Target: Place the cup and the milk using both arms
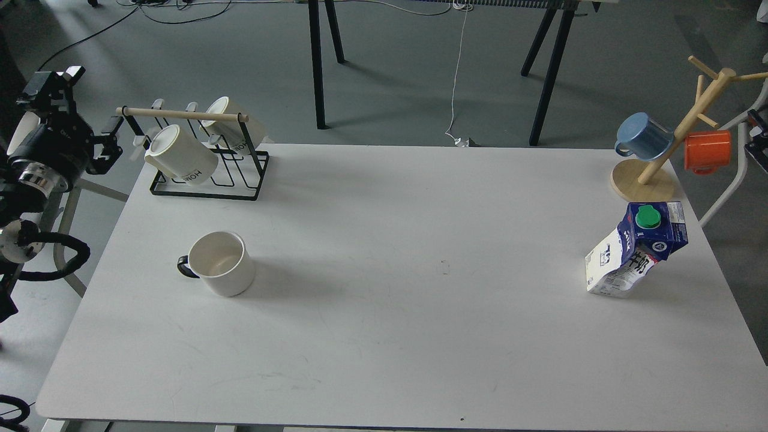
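Cup on the left, milk on the right, arms held off the table.

The cup (219,264), white with a black handle pointing left, stands upright on the white table (384,336) in its left half; the milk carton (636,249), blue-topped with a green cap, stands near the right edge, well apart from it. The left gripper (102,147) hangs off the table's left edge just beside the black wire mug rack (207,162), holding nothing; its fingers are open. Only a dark scrap of the right gripper (757,141) shows at the right border, state unclear. Counted: one white cup, one carton, two cream lettered mugs on the rack, and one blue mug (643,135) and one orange mug (708,151) on the wooden mug tree (666,162).
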Controlling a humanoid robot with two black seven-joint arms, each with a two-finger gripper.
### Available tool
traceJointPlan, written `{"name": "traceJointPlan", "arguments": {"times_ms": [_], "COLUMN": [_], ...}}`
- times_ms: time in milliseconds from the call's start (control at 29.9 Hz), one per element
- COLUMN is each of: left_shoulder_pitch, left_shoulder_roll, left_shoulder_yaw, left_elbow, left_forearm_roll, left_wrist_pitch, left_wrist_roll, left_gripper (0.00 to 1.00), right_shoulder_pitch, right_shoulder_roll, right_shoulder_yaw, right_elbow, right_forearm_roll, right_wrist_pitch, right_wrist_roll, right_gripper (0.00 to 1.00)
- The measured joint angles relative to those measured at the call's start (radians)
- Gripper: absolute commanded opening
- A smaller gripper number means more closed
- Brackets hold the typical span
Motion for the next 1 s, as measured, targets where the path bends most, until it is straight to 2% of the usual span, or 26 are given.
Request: {"name": "traceJointPlan", "arguments": {"times_ms": [501,668,802,869,1003], "left_shoulder_pitch": [-0.035,-0.136,-0.225,-0.250,-0.258], "left_shoulder_roll": [0.021,0.105,0.125,0.140,0.199], "left_shoulder_yaw": [0.005,0.010,0.009,0.009,0.013], "left_elbow": [0.007,0.014,-0.019,-0.069,-0.252], "left_forearm_roll": [0.049,0.348,0.646,0.802,1.198], "left_wrist_pitch": [0.000,0.000,0.000,0.000,0.000], "left_wrist_roll": [0.000,0.000,0.000,0.000,0.000], "left_gripper": [1.00,1.00,1.00,1.00,1.00], "right_shoulder_pitch": [-0.004,-0.007,-0.009,-0.012,-0.016], "right_shoulder_roll": [0.001,0.003,0.008,0.009,0.009], "right_shoulder_yaw": [0.009,0.013,0.013,0.013,0.013], "right_elbow": [0.009,0.011,0.011,0.010,0.008], "right_forearm_roll": [0.003,0.008,0.008,0.008,0.008], "right_wrist_pitch": [0.000,0.000,0.000,0.000,0.000], "right_wrist_roll": [0.003,0.005,0.008,0.009,0.009], "right_gripper": [0.93,0.93,0.93,0.93,0.93]}}
